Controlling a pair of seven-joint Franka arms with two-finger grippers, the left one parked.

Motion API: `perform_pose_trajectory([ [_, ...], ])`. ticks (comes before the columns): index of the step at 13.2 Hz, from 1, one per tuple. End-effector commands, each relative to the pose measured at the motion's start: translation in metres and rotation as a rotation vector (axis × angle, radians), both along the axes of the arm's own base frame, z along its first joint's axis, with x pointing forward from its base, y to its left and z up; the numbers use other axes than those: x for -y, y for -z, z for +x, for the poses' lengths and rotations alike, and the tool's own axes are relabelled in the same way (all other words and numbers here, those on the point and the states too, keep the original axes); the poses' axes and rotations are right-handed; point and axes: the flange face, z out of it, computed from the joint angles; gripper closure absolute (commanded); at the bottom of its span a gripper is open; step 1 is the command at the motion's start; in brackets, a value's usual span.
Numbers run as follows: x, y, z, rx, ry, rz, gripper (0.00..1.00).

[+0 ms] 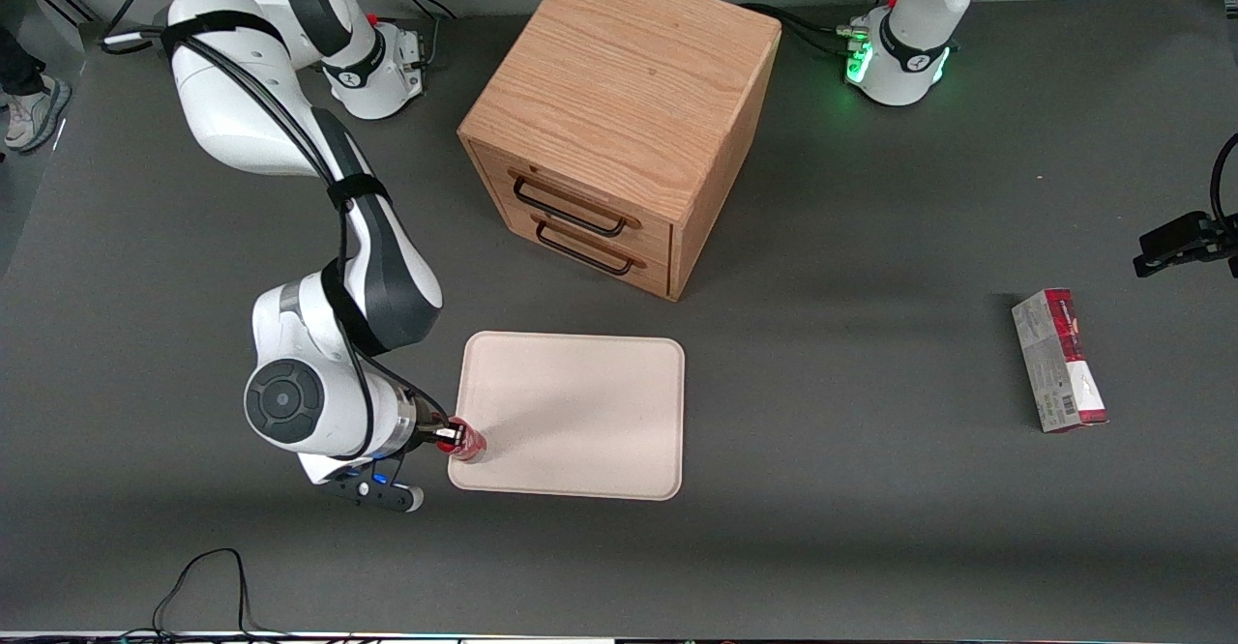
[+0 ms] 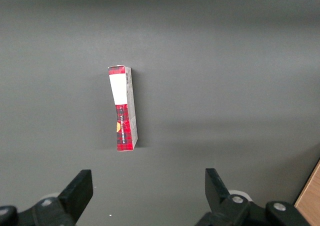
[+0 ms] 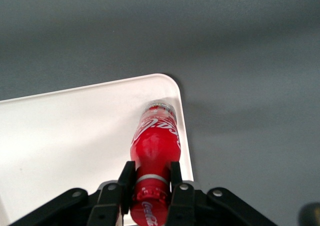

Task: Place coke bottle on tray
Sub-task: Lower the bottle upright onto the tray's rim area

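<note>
Red coke bottle (image 3: 154, 145) upright in end effector (image 3: 152, 183), base on tray (image 3: 75, 136) corner.

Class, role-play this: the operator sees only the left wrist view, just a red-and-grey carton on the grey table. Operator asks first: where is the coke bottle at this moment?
Observer: The coke bottle is over the tray, at the corner nearest the working arm.
Operator: Is it released?
Observer: No. The pincer is shut on its neck, just below the cap.
Operator: Is its base down on the tray?
Observer: I cannot tell; its clear base is close beside the rim.
Operator: Anything else near the tray?
Observer: A wooden drawer cabinet stands farther from the front camera than the tray.
</note>
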Motion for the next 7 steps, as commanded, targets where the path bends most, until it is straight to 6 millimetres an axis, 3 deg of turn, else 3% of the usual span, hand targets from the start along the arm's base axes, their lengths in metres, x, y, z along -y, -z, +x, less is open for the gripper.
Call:
perform_pose_trajectory([
  [1, -0.0023, 0.0012, 0.0044, 0.007, 0.026, 0.007, 1.00],
  [4, -0.0026, 0.0062, 0.0050, 0.008, 0.026, 0.009, 1.00],
  [5, -0.0034, 0.0092, 0.0045, 0.003, 0.024, 0.010, 0.62],
  [6, -0.0033, 0.0093, 0.0045, 0.004, 0.019, 0.009, 0.03],
  [7, -0.0033, 0.0093, 0.0045, 0.004, 0.024, 0.009, 0.00],
])
